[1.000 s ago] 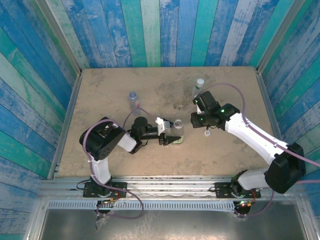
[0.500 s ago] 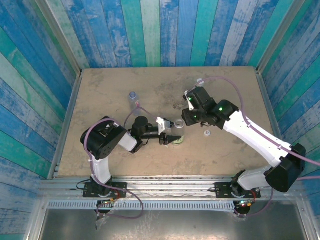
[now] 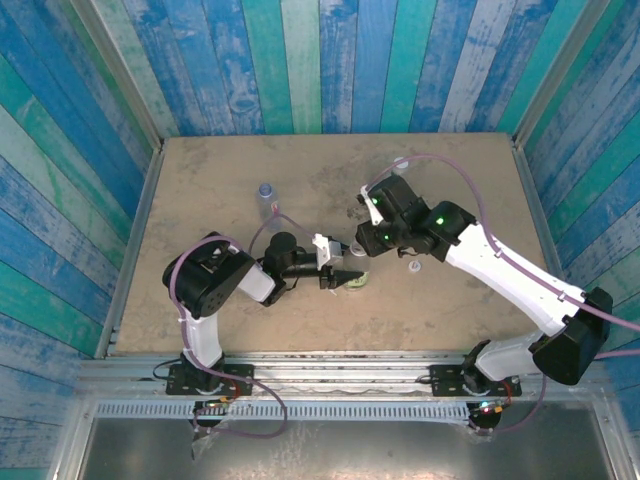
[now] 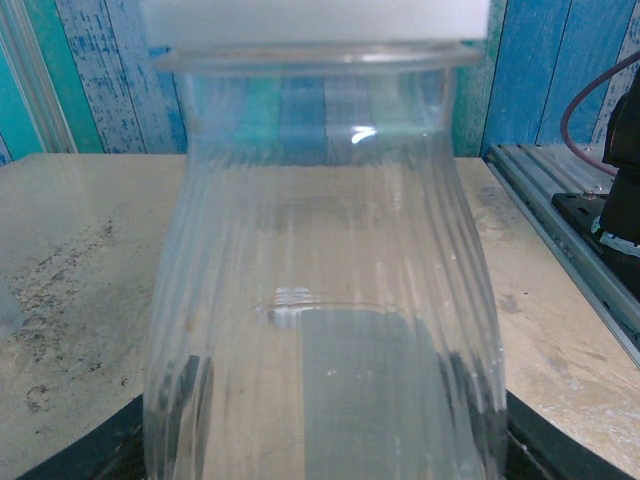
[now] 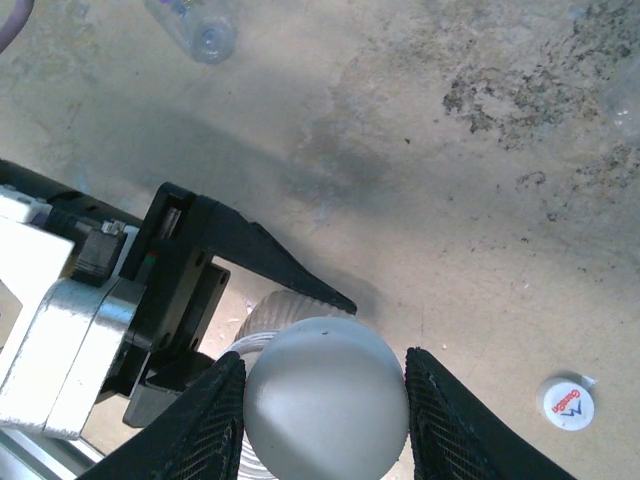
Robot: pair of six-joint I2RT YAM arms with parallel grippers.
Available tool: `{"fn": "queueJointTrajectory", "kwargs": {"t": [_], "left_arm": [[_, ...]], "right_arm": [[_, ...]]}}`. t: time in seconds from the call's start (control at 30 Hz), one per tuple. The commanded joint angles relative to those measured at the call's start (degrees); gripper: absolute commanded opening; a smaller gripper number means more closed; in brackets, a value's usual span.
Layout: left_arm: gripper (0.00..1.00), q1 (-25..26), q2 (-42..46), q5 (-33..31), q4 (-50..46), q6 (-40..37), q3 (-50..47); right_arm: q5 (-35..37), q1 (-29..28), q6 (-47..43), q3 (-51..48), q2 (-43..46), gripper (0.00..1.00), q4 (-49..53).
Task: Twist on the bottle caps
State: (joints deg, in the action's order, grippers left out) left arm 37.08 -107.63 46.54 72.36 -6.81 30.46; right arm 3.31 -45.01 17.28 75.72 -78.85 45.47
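A clear ribbed bottle [image 4: 320, 300] with a green label [image 3: 357, 284] stands at the table's middle, and my left gripper [image 3: 350, 278] is shut on its body, dark fingers [image 4: 85, 455] at both sides. My right gripper [image 5: 325, 405] hangs straight above it, shut on a white cap [image 5: 325, 395] that sits at the bottle's mouth [image 5: 270, 320]; in the left wrist view the cap [image 4: 315, 20] rests on the neck ring. A second white cap [image 5: 565, 402] with red print lies loose on the table [image 3: 414, 268].
A clear bottle with a blue cap [image 3: 266, 195] stands at the back left. Another clear bottle [image 3: 400, 164] stands at the back, behind my right arm. Painted plank walls close in the table on three sides.
My right gripper has swung left with the white cap, from beside the loose cap to directly over the green-label bottle. The left arm has held its place.
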Motion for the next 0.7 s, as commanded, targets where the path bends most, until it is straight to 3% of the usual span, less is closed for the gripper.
{"fn": "queueJointTrajectory", "kwargs": {"t": [0.0,0.3,0.67], "left_arm": [[0.61,0.0,-3.0,0.3,-4.3,-1.1,0.5],[0.61,-0.1,-2.7,0.3,-4.7,-1.1,0.6],[0.61,0.0,-1.9,0.8,-6.0,-1.9,0.2]], "right_arm": [[-1.4,-0.8,-1.0,0.7,0.7,0.44,1.9],[-3.0,-2.3,-1.9,1.1,-1.1,0.44,2.5],[0.7,-2.5,-3.6,3.4,-3.7,0.44,4.7]]}}
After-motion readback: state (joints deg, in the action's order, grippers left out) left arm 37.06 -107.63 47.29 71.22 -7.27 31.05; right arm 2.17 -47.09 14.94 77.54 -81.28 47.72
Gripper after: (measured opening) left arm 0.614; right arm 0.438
